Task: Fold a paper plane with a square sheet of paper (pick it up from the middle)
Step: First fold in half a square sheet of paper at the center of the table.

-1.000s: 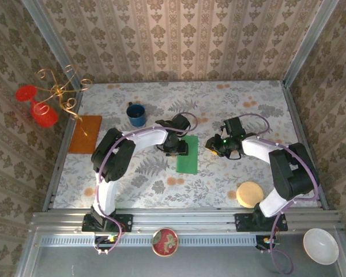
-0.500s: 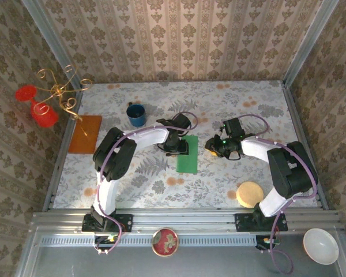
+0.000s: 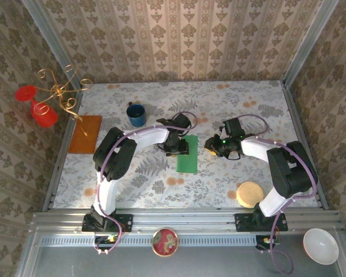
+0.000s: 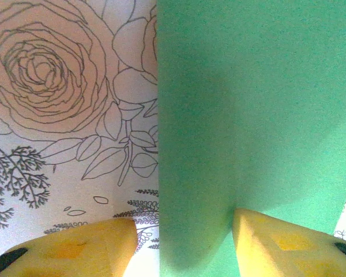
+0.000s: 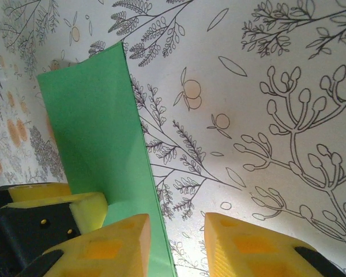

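Note:
The square sheet of paper (image 3: 187, 154) is bright green and lies flat on the flowered tablecloth as a narrow rectangle, folded in half. My left gripper (image 3: 176, 146) is low over its left long edge. In the left wrist view the paper (image 4: 254, 115) runs between the yellow fingers: one fingertip (image 4: 86, 248) rests on the cloth, the other on the green, and the gripper (image 4: 184, 251) is open. My right gripper (image 3: 213, 147) sits just right of the paper, also open (image 5: 177, 242), with the paper's edge (image 5: 92, 133) beside its left finger.
A blue mug (image 3: 136, 114) stands behind the left gripper. An orange-brown sheet (image 3: 85, 134) lies at the left edge beside a gold stand with red cups (image 3: 43, 107). A tan disc (image 3: 249, 194) sits at the near right. Two bowls (image 3: 320, 246) rest on the front rail.
The left gripper's jaws have spread slightly over the paper's edge. The right arm and the paper have barely moved.

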Available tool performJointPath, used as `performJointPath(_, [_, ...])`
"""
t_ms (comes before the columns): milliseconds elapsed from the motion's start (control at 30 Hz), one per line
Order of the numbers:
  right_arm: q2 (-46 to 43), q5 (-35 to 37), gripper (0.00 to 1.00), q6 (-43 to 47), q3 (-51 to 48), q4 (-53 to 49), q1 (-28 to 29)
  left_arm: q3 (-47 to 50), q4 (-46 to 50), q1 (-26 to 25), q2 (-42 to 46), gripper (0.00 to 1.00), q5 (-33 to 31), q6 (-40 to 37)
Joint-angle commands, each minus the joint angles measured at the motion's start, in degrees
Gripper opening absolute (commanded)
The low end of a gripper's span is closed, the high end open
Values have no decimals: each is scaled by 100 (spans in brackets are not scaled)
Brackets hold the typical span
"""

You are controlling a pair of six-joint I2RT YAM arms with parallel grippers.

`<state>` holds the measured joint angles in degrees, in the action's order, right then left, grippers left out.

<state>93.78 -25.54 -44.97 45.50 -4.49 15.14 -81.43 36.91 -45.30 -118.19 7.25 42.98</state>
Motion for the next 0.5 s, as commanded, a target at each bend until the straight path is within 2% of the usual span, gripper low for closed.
performJointPath(0, [64,-110,33,-12,-105,45,-31,495,89,-39,-1068,52,205,149])
performJointPath(467, [0,-336,33,14,-201,298,-19,453,72,-47,-1129,53,286,110])
